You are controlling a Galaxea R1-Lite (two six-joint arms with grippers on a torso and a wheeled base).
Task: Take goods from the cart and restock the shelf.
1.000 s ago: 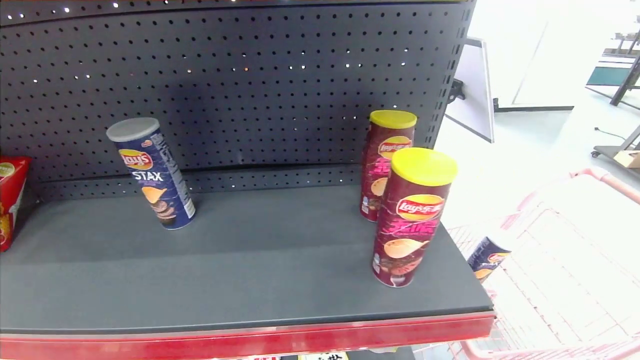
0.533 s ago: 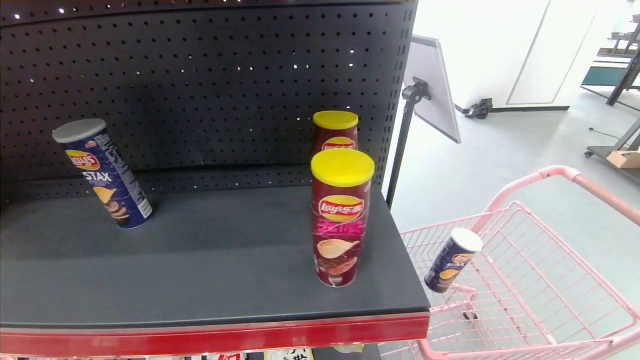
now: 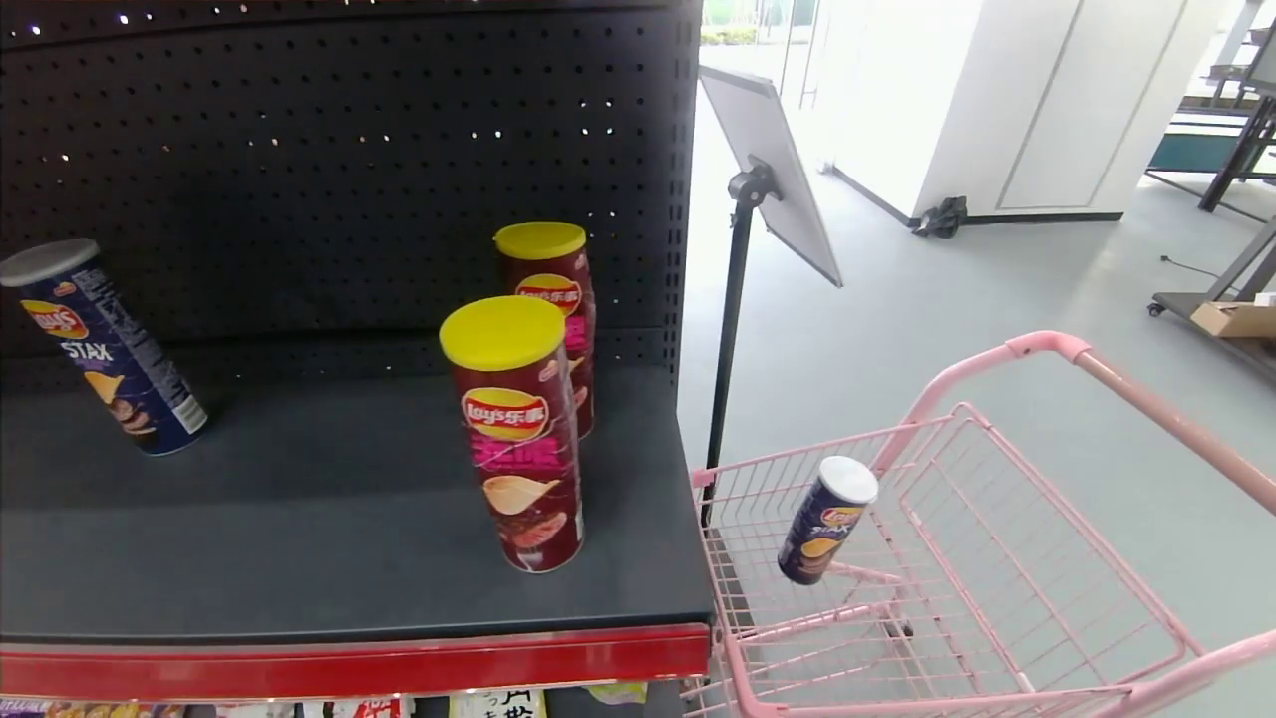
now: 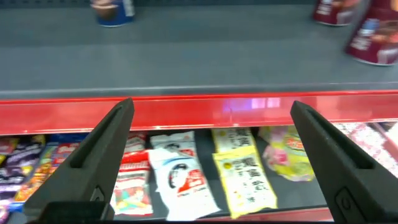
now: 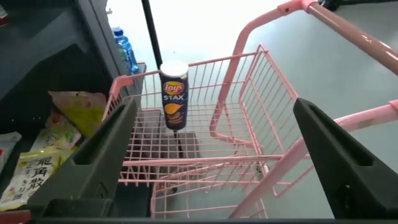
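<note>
**Mia:** What just changed?

**Ben:** The head camera swung to the right. The whole picture slid over, so nothing on the shelf (image 3: 329, 558) really moved. Now the pink cart (image 3: 1037, 347), just past the shelf's right end, is in plain view.

**Mia:** What does that mean for the job?

**Ben:** I think the robot is turning to get the next thing. The cart's blue can (image 3: 825, 521) stands off the shelf's right end. Nobody has picked it up yet.

**Mia:** What is on the shelf already?

**Ben:** The front red can (image 3: 518, 439) stands near the shelf's right end. The back red can (image 3: 548, 289) is close behind it, by the shelf's back wall. The shelf's blue can (image 3: 100, 349) is far over at the shelf's left end.

**Mia:** And the claws?

**Ben:** The left claw (image 4: 211, 104) is spread wide. It holds nothing and touches nothing. It sits in front of the shelf's red front edge, with snack bags (image 4: 180, 174) on the level under the shelf. The right claw (image 5: 212, 102) is spread wide too, and it is empty. It points at the cart's blue can (image 5: 174, 93), with a good gap between them.
</note>
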